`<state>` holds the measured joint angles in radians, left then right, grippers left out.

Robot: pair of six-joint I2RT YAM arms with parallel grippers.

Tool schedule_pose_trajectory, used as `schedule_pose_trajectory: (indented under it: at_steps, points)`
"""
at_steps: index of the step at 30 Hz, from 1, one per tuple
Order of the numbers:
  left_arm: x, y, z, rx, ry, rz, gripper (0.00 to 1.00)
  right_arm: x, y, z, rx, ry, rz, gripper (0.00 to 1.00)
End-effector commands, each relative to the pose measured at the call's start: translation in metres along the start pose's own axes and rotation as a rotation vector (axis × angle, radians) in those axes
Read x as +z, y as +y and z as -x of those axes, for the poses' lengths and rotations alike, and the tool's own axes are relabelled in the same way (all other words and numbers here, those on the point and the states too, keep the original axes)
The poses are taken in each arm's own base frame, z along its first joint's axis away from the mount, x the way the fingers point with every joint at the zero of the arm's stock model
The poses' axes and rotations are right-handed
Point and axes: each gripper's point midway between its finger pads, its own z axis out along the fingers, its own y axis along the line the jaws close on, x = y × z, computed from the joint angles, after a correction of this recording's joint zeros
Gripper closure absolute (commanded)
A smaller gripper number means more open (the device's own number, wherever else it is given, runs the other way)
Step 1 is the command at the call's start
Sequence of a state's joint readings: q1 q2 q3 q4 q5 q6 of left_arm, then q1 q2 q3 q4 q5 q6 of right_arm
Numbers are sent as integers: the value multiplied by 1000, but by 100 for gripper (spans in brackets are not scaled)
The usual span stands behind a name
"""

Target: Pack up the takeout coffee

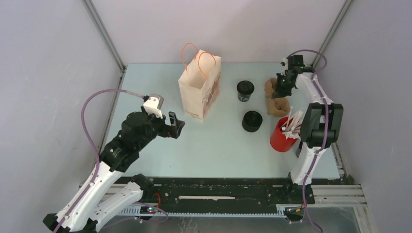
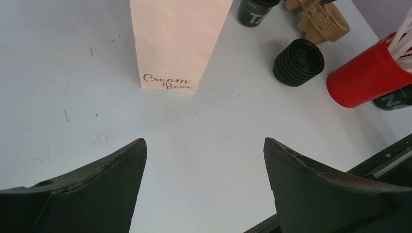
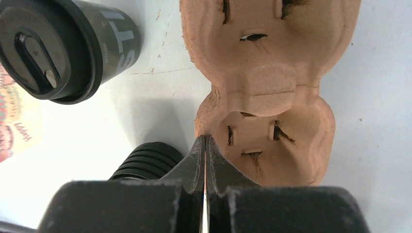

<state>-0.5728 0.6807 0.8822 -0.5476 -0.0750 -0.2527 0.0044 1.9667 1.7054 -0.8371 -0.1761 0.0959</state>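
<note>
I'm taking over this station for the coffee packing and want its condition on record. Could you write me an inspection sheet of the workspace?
Surface: pale table, faint scuffs, no spills seen.
Job's things: takeout coffee, lettered dark cup with a lid, upright, apart from both grippers; paper bag, upright, top open; pulp carrier.
Clutter: red cup of white sticks; ribbed black stack of lids.
Grippers: left gripper, jaws open above bare table; right gripper, jaws shut at the carrier's rim, and whether they pinch it cannot be told.
Cables: purple cable looped along each arm, touching no item.
Surroundings: grey walls; black rail at the near edge.
</note>
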Motion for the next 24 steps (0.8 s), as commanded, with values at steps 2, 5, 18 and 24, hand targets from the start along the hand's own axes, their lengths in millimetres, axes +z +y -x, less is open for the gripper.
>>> schedule_pose_trajectory:
  at_steps: [2, 5, 18, 24]
  points:
    - [7, 1, -3, 0, -2, -11, 5, -24, 23, 17, 43, -79, 115, 100]
    - [8, 1, -3, -4, -1, -11, 5, -11, 34, 6, -20, -29, 79, 100]
    - [11, 2, -6, -9, 14, -9, 5, -26, 42, 3, 9, -15, 31, 29]
    - [11, 2, -6, -10, 14, -10, 5, -22, 44, -23, -21, 72, 26, 35]
